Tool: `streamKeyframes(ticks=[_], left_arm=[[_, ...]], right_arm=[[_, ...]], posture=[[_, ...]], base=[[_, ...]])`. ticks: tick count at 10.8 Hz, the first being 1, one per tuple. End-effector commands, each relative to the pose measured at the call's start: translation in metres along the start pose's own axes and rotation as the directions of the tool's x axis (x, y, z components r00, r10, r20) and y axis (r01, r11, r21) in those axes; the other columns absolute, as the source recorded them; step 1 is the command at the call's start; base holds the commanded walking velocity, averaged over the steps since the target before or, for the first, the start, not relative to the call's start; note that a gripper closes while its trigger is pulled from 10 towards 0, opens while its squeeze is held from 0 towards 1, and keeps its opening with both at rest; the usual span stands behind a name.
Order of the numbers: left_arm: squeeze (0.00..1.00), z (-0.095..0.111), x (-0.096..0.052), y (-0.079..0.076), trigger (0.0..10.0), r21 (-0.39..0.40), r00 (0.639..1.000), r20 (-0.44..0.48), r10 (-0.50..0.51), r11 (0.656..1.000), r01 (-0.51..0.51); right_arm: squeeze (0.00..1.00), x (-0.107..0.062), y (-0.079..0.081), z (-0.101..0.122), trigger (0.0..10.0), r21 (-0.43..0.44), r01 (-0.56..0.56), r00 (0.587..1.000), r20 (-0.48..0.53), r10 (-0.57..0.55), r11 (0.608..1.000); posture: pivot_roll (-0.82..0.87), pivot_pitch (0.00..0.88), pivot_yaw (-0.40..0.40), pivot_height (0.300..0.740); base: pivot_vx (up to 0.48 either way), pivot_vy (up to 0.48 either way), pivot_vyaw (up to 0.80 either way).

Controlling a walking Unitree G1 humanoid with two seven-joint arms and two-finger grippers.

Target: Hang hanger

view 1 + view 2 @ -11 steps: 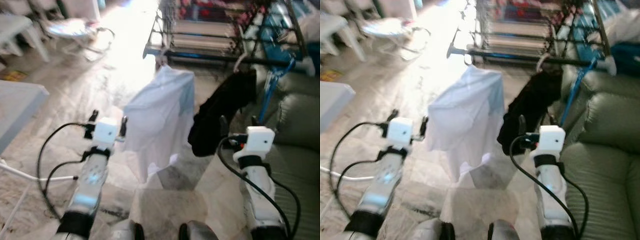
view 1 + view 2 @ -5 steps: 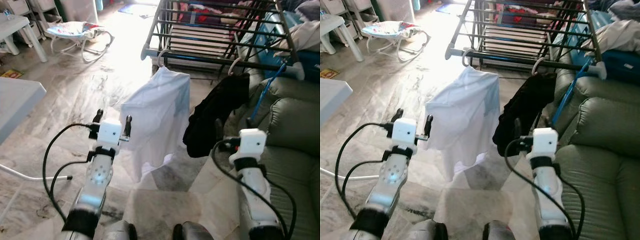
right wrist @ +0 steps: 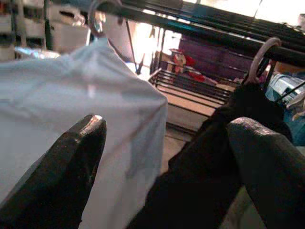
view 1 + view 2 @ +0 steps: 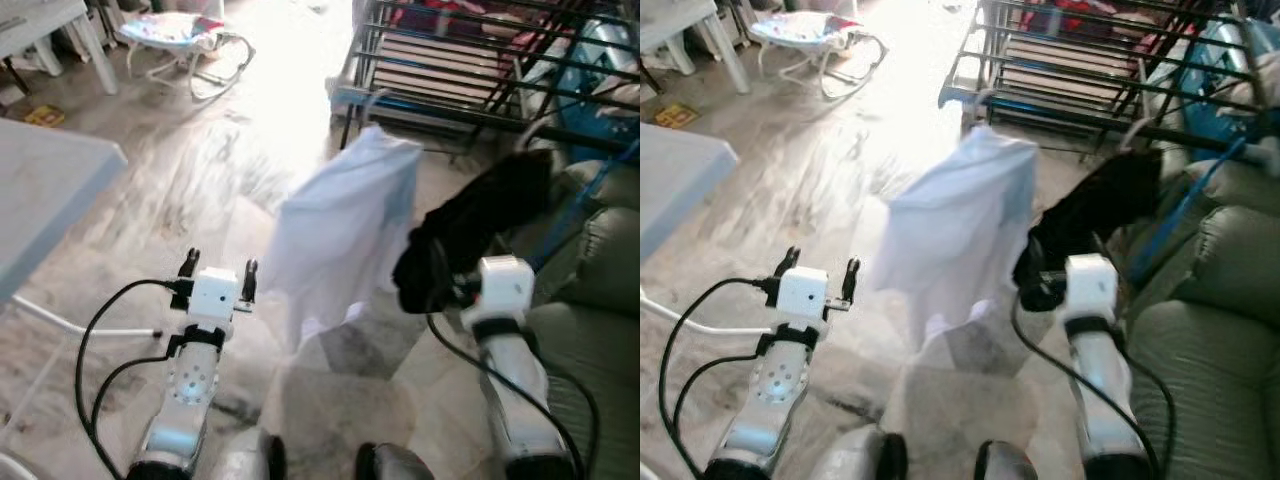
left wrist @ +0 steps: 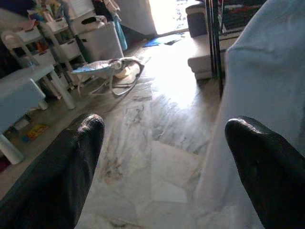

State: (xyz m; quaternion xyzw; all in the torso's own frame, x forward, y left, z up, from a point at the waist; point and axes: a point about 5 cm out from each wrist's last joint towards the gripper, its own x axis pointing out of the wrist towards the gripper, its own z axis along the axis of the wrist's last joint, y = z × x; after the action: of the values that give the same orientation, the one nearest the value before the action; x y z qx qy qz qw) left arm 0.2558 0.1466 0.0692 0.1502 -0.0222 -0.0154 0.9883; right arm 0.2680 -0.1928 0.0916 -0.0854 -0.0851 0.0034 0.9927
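At frame centre, the pale blue shirt (image 4: 345,225) on its hooked hanger (image 3: 96,18) looks light and floppy; grip the stiff hook. Left gripper (image 4: 218,268) and right gripper (image 3: 167,143) are both spread, empty.

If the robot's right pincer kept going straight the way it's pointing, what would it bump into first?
Probably the black garment hanging from the drying rack. The right pincer is open and aimed at its edge, with the white shirt right beside it, so depth is hard to judge.

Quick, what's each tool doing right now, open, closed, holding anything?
Left tool: open, holding nothing, beside the white shirt.
Right tool: open, holding nothing, facing the black garment on the rack.
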Motion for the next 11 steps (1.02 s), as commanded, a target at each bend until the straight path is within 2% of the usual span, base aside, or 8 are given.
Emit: streamKeyframes(ticks=[1,3,5,7,8,11], left_arm=[[0.00,0.002,-0.002,-0.002,10.0,0.008,1.000,-0.004,-0.012,1.000,0.012],[0.00,0.003,-0.003,0.001,10.0,0.019,1.000,-0.001,-0.031,0.999,0.031],[0.00,0.007,-0.001,-0.002,10.0,0.010,0.999,0.015,-0.030,1.000,0.029],[0.00,0.010,0.000,-0.006,10.0,0.001,1.000,0.011,-0.028,1.000,0.028],[0.00,0.011,0.001,-0.008,10.0,-0.023,0.999,0.014,-0.035,0.999,0.035],[0.00,0.014,0.003,-0.008,10.0,-0.021,0.999,0.017,-0.041,0.999,0.041]], right_arm=[[0.00,-0.006,-0.006,-0.010,10.0,-0.005,0.027,0.998,-0.049,-0.028,1.000],[0.00,-0.009,0.000,-0.011,10.0,0.006,0.031,0.998,-0.056,-0.031,0.999],[0.00,-0.008,0.002,-0.011,10.0,0.008,0.025,0.998,-0.057,-0.024,1.000],[0.00,-0.005,-0.003,-0.011,10.0,0.005,0.035,0.998,-0.059,-0.034,0.999],[0.00,-0.004,-0.004,-0.008,10.0,0.000,0.031,0.998,-0.054,-0.031,1.000],[0.00,-0.004,-0.002,-0.008,10.0,0.008,0.032,0.998,-0.055,-0.031,0.999]], posture=[[0.00,0.164,-0.012,0.740],[0.00,0.176,-0.005,0.740],[-0.01,0.182,-0.004,0.740],[-0.02,0.184,-0.006,0.740],[-0.02,0.185,-0.009,0.740],[-0.02,0.191,-0.005,0.740]], base=[[0.000,0.480,0.00],[0.000,0.459,0.00],[0.000,0.000,0.00],[0.000,0.000,0.00],[-0.281,0.000,0.00],[-0.359,0.000,0.00]])
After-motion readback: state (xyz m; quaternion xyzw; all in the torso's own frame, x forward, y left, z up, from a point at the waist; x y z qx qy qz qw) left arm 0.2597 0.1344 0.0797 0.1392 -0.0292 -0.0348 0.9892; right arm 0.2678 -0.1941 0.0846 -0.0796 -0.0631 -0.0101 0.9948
